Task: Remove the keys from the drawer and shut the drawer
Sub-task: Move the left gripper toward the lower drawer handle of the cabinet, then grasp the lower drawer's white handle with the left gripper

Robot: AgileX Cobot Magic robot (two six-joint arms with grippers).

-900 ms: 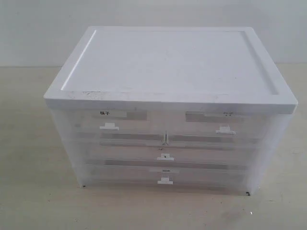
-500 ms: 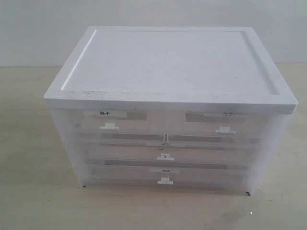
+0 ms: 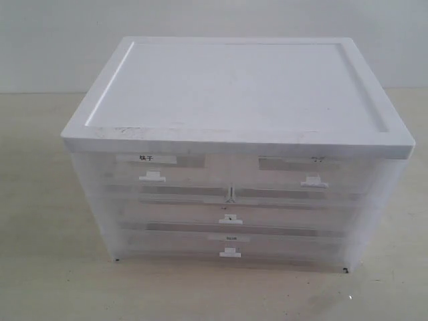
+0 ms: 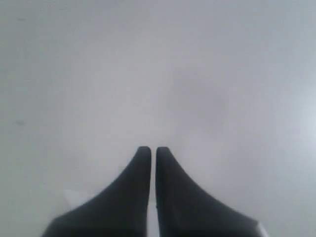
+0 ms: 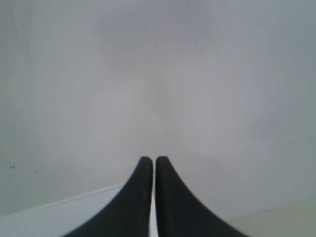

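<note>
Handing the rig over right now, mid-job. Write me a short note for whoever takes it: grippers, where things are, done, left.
Left gripper: fingers shut, empty, facing a blank pale surface. Right gripper: the same. Neither arm shows in the exterior view.
Translucent plastic drawer cabinet with a white top stands on the beige table; all drawer fronts look shut. Keys: not visible in any view.
Done: nothing evident. Left: find and open the drawer holding the keys, take them out, close it.
</note>
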